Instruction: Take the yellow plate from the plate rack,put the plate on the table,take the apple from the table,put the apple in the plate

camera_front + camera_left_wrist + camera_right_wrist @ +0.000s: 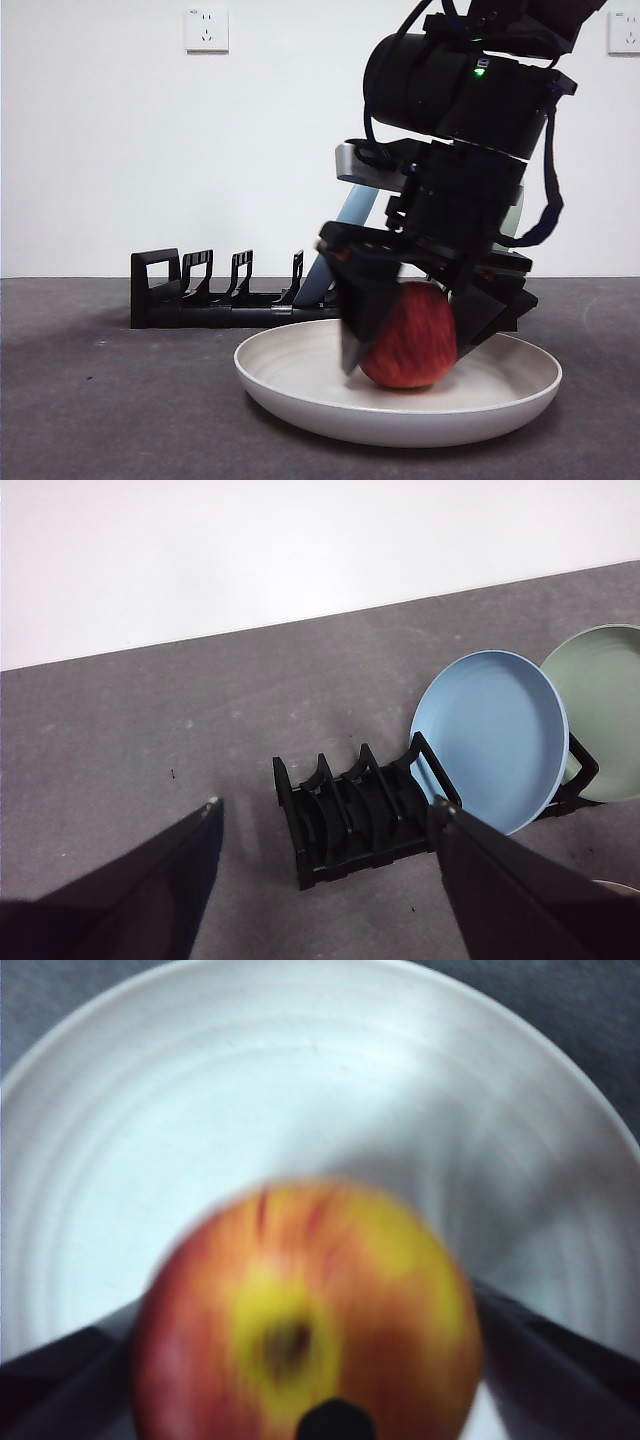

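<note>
The red apple (pixel 410 340) (pixel 305 1320) sits low inside the yellow plate (pixel 300 400) (pixel 200 1110), which lies flat on the table (pixel 100 400) in front of the plate rack (pixel 200 300) (pixel 340 825). My right gripper (pixel 410 355) (pixel 305 1360) comes down from above with one jaw on each side of the apple, opening around it. The apple's underside is at the plate's floor. My left gripper (pixel 325 805) hangs open and empty above the table, on the near side of the rack.
A light blue plate (pixel 490 735) (pixel 345 240) and a pale green plate (pixel 600 710) stand upright at one end of the rack. The rack's other slots hold nothing. A white wall with sockets (pixel 206 30) stands behind.
</note>
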